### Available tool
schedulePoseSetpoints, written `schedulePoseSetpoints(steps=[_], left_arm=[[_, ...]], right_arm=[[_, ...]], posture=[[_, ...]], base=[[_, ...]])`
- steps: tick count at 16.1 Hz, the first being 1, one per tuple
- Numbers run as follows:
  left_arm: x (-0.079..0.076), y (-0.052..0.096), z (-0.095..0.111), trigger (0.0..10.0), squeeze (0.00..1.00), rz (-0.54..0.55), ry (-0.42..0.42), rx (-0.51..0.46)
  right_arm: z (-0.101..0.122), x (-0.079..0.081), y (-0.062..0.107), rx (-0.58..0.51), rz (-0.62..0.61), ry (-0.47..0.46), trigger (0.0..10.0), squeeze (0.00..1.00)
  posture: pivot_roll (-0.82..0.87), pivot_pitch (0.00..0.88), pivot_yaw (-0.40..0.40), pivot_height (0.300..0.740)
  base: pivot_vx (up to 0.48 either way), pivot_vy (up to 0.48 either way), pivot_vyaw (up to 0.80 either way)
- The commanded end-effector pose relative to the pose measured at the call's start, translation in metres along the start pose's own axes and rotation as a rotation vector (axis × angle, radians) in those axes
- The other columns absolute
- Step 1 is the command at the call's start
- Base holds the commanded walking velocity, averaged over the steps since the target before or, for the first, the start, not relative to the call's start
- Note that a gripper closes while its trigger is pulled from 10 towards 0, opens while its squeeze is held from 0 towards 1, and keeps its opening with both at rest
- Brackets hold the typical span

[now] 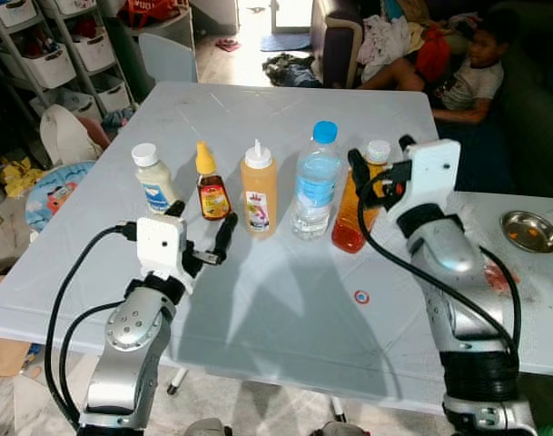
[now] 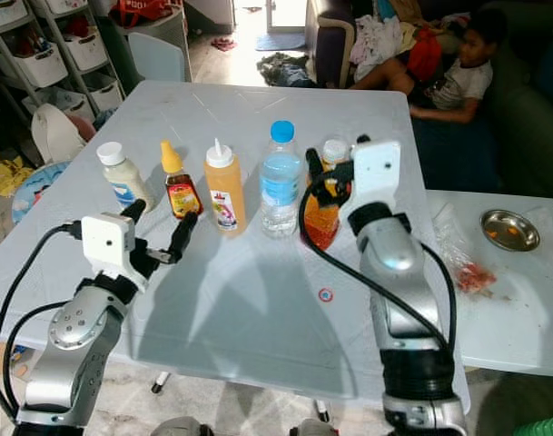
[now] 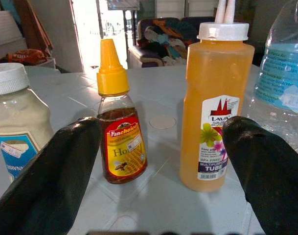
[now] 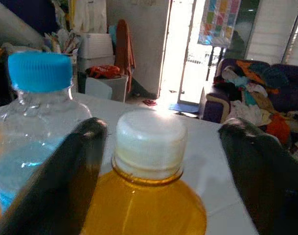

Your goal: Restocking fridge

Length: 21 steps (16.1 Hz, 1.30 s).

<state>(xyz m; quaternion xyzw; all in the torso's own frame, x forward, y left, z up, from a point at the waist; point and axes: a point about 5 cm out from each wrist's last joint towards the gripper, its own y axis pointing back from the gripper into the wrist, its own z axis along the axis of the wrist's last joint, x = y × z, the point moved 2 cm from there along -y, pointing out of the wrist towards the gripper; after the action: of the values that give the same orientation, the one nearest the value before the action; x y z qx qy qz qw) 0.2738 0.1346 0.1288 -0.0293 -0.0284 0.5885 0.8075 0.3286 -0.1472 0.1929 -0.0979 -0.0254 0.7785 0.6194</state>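
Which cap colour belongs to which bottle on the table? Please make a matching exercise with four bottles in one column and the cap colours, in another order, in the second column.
Column 1:
1. honey bottle
2. water bottle
3. mayonnaise jar
4. orange squeeze bottle

Column 2:
A. blue cap
B. wide flat white lid
C. yellow pointed cap
D. white cap with a thin nozzle

Right pairs: 1-C, 2-A, 3-B, 4-D.

The four stand upright in one row on the white table, the jar farthest to the robot's left.
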Motion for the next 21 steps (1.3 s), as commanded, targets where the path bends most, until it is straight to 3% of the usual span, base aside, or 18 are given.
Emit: schedulePoseSetpoints(steps=[1,2,3,4,5,6,21], left_arm=[[0.001,-0.001,0.0,10.0,0.0,-0.006,-0.017,0.012],[0.001,-0.001,0.0,10.0,0.0,-0.006,-0.018,0.012],[0.001,-0.001,0.0,10.0,0.0,-0.005,-0.019,0.012],[0.001,-0.001,0.0,10.0,0.0,-0.004,-0.02,0.013],[0.001,-0.001,0.0,10.0,0.0,-0.004,-0.02,0.013],[0.001,-0.001,0.0,10.0,0.0,-0.004,-0.021,0.014],[0.001,-0.002,-0.005,10.0,0.0,-0.008,-0.03,0.034]], right_arm=[[0.004,-0.001,-0.005,-0.005,0.012,0.003,1.2,0.0],[0.005,-0.001,-0.006,-0.006,0.017,0.003,1.3,0.0],[0.004,0.001,-0.008,0.001,0.033,0.001,4.7,0.0],[0.003,0.003,-0.008,0.008,0.044,-0.006,10.0,0.0],[0.002,0.004,-0.008,0.01,0.047,-0.013,10.0,0.0],[0.001,0.006,-0.007,0.007,0.053,-0.021,0.0,0.0],[-0.002,0.016,-0.005,0.022,0.069,-0.061,0.0,0.0]], posture=[[0.01,0.007,0.033,0.74],[0.01,0.007,0.033,0.74],[0.01,0.007,0.031,0.74],[0.01,0.007,0.031,0.74],[0.01,0.008,0.032,0.74],[0.01,0.008,0.033,0.74],[0.01,0.0,0.035,0.74]], base=[[0.0,0.0,0.0],[0.0,0.0,0.0],[0.0,0.0,0.0],[0.0,0.0,0.0],[0.0,0.0,0.0],[0.0,0.0,0.0],[0.0,0.0,0.0]])
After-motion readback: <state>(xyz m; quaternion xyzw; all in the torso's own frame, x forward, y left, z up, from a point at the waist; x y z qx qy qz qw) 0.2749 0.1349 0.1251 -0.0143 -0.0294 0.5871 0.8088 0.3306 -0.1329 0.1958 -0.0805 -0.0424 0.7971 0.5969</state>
